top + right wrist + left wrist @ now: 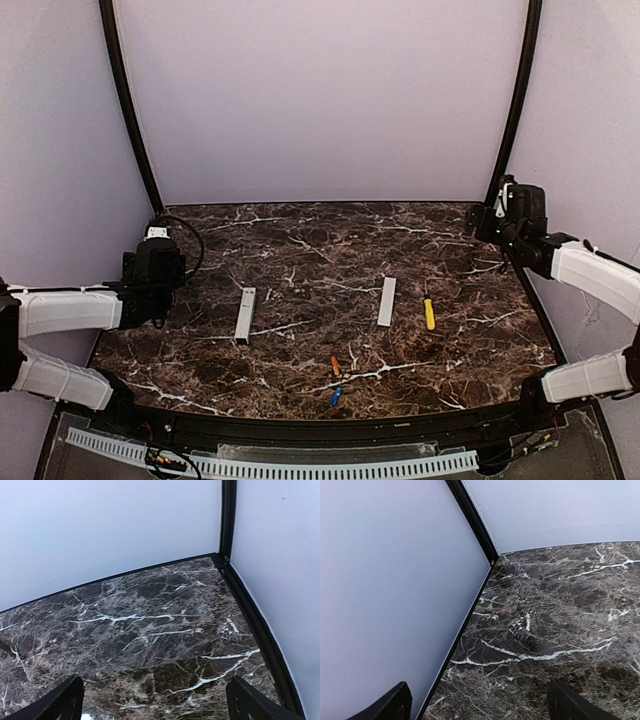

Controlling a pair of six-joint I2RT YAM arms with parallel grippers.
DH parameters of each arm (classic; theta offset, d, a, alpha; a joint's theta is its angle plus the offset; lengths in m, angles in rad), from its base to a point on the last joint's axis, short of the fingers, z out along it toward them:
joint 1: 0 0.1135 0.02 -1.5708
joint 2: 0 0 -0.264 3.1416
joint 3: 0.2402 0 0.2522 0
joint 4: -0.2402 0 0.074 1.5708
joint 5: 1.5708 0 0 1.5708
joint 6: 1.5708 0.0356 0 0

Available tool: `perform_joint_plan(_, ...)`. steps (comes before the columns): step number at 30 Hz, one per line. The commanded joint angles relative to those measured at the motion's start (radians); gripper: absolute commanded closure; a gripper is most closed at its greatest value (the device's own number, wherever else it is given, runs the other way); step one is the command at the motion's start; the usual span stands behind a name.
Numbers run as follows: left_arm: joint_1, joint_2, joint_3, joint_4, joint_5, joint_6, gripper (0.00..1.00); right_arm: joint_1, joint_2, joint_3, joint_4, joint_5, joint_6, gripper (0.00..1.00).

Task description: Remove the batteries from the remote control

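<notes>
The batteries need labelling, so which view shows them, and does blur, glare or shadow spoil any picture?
Top external: orange battery and blue battery visible but small and soft, even light, no glare. Left wrist: only the marble table and wall, fairly sharp, no batteries. Right wrist: the same.

Count: 2 cells, 1 orange-red battery (335, 365) + 1 blue battery (336, 396), btwn my left gripper (480, 702) and right gripper (155, 700). 2 pale bars (remote control (245, 315) nearer my left gripper, its back cover (386, 301) nearer the right). 1 yellow-handled screwdriver (428, 313), right-gripper side.
</notes>
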State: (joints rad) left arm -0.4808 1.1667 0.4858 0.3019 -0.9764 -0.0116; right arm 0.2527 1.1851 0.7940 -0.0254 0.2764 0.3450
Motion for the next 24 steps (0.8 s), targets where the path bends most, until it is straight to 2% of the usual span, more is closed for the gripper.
perform_joint_plan(1,0.072,0.085,-0.029,0.168,0.025,0.097,0.05,-0.091,-0.015,-0.045,0.021,-0.008,-0.036,0.01)
perform_joint_plan(6,0.142,0.18,-0.093,0.428,0.083,0.171,0.04,-0.164,-0.013,-0.112,0.103,0.001,-0.086,0.01)
perform_joint_plan(14,0.218,0.293,-0.208,0.817,0.256,0.242,0.03,-0.22,0.011,-0.234,0.281,0.013,-0.11,0.02)
perform_joint_plan(20,0.299,0.38,-0.245,0.972,0.425,0.174,0.02,-0.243,0.062,-0.3,0.439,-0.031,-0.19,0.01)
perform_joint_plan(22,0.316,0.357,-0.24,0.91,0.477,0.149,0.02,-0.26,0.079,-0.333,0.525,-0.075,-0.224,0.01)
perform_joint_plan(24,0.337,0.367,-0.248,0.928,0.54,0.144,0.03,-0.278,0.096,-0.372,0.618,-0.12,-0.262,0.02)
